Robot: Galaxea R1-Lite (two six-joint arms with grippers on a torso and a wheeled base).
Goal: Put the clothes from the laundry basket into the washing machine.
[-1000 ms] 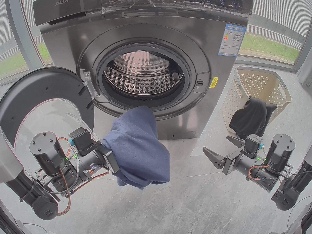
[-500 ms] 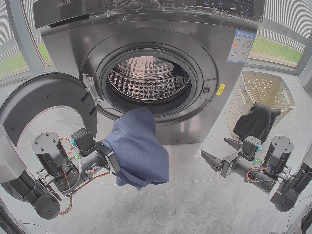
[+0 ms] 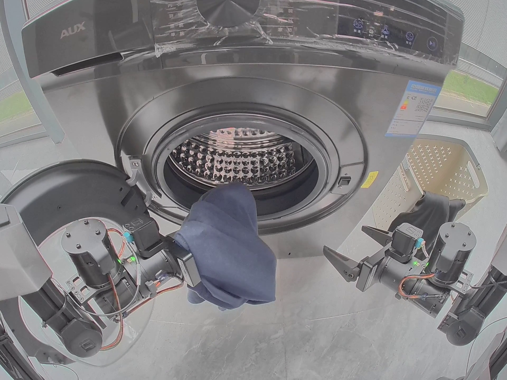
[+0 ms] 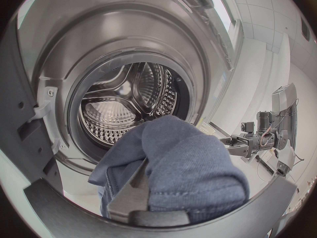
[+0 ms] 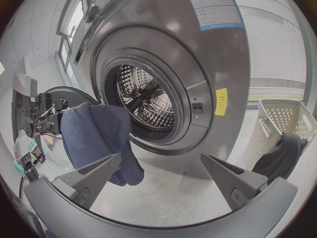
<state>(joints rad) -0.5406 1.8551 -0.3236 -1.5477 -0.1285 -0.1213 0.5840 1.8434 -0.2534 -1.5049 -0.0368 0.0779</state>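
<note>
Blue cloth (image 3: 232,249) in L jaws, held before drum (image 3: 237,157).

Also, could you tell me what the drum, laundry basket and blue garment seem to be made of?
Drum: shiny metal, probably stainless steel; embossed, perforated wall.
Laundry basket: matte cream plastic, moulded with small holes.
Blue garment: soft knit fabric, possibly cotton; drapes in folds.

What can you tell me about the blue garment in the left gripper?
The blue garment is dark navy, soft, knit-looking cloth, bunched and folded. It drapes over the left gripper, whose jaws are shut on it, and its loose folds hang below them, clear of the floor. It is held low in front of the open drum of the washing machine, not yet inside; in the head view its top overlaps the lower door rim. Nothing else touches it.
</note>
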